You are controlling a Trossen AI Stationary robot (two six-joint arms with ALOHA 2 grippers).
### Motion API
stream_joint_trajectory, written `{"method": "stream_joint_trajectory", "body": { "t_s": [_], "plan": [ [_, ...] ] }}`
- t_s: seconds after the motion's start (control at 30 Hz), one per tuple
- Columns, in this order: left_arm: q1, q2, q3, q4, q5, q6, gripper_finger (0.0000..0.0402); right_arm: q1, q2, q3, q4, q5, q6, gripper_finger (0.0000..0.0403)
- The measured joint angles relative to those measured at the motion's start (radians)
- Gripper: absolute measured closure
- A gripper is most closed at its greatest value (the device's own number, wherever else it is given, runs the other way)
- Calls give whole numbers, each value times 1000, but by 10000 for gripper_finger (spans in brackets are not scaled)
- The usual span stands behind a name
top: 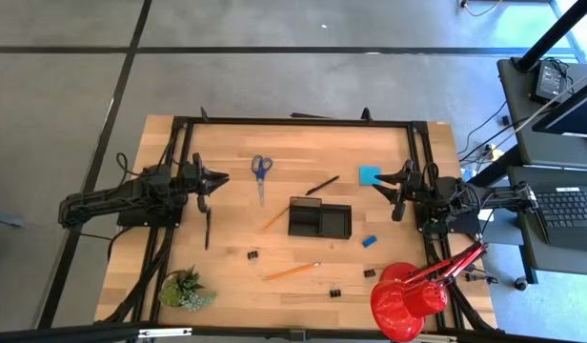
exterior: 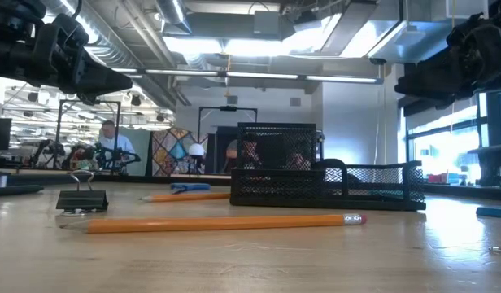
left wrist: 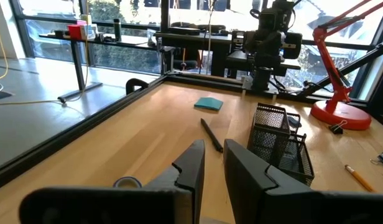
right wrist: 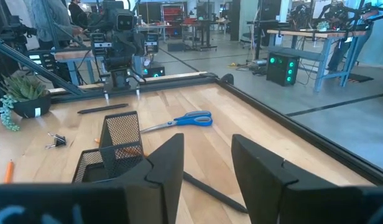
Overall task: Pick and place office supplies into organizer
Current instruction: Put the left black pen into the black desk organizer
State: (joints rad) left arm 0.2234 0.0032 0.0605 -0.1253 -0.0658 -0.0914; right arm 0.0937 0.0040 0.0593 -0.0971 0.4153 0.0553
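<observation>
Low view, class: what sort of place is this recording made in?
Probably a robotics lab or workshop. Exposed ceiling ducts run overhead, a person sits among equipment at a far workbench, and more benches with gear stand on the open concrete floor.

The table [top: 236,267] is showing smooth, pale wood planks; the organizer [left wrist: 275,140] is looking like black wire mesh; the lamp [top: 408,300] is gleaming glossy red.

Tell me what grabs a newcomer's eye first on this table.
The red desk lamp at the table's near right corner stands out most. Next comes the black organizer at the centre, with the blue-handled scissors to its upper left and a blue note pad to its upper right. The left gripper and right gripper hang open and empty at either side.
</observation>
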Motion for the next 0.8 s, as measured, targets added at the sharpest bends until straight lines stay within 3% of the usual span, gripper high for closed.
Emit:
{"method": "stream_joint_trajectory", "body": {
  "t_s": [0.8],
  "plan": [
    [0,0,0,10,-150,11,345,0,0,0,0,0,-41,258]
  ]
}}
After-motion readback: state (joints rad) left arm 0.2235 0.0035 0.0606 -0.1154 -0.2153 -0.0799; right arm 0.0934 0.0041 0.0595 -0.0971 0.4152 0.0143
